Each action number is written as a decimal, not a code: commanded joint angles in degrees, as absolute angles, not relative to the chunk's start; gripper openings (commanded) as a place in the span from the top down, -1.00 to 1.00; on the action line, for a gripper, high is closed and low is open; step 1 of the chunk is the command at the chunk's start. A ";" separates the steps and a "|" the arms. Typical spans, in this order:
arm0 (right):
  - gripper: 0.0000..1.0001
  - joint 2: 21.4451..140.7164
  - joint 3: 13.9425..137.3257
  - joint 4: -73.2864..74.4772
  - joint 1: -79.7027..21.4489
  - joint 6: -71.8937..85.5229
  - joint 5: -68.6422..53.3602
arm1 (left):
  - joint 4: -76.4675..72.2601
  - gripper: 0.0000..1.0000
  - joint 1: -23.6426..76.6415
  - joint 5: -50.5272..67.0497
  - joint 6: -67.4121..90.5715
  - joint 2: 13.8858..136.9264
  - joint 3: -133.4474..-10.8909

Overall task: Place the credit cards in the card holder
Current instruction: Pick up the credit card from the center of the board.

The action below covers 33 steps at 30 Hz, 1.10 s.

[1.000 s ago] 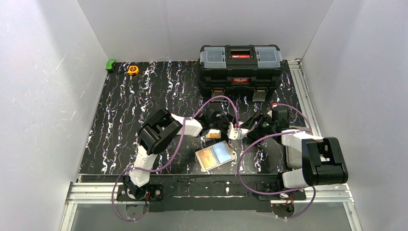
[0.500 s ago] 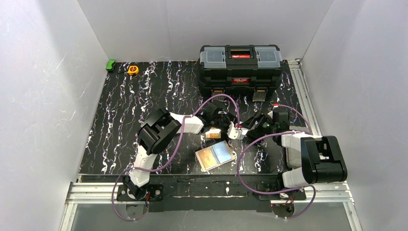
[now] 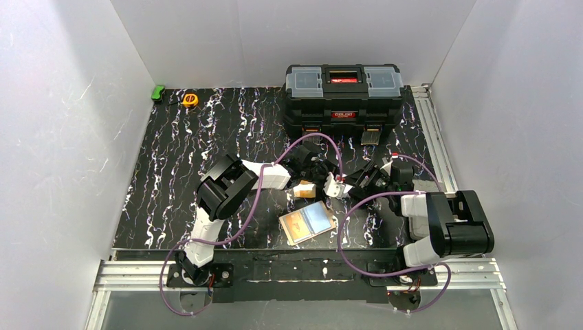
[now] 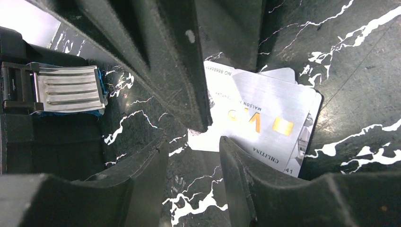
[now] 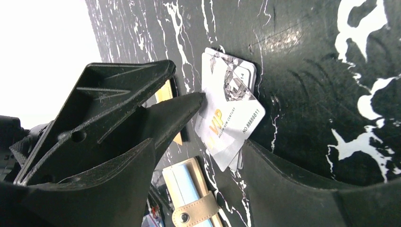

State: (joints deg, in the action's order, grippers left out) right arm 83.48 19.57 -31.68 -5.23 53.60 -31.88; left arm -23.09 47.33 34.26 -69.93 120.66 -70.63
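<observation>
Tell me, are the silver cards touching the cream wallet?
Apart. The right wrist view shows a strip of dark table between the silver cards and the cream wallet, which lies open.

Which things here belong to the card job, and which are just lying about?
Job:
- cards
- wallet, lying open

Lying about:
- toolbox
- tape measure
- small green thing, too small to tell what it is
</observation>
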 commanded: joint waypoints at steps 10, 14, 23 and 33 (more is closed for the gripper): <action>-0.45 87.43 14.69 -44.55 -5.54 61.23 -33.51 | -14.85 0.16 48.72 39.90 -68.58 122.24 -68.77; -0.47 78.74 16.83 -30.37 -5.54 56.35 -27.49 | -15.18 0.17 49.04 39.25 -66.71 122.04 -69.40; -0.55 70.97 19.99 -14.30 -5.54 50.96 -19.51 | -9.40 0.27 47.73 35.06 -62.46 119.22 -74.46; -0.52 76.11 19.63 -17.57 -5.52 51.70 -21.05 | -14.25 0.26 46.76 35.97 -61.21 118.83 -70.64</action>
State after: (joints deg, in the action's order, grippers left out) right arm 74.74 19.44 -19.09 -5.39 52.64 -22.74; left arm -16.27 46.96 35.22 -62.76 120.09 -72.84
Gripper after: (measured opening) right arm 0.762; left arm 0.369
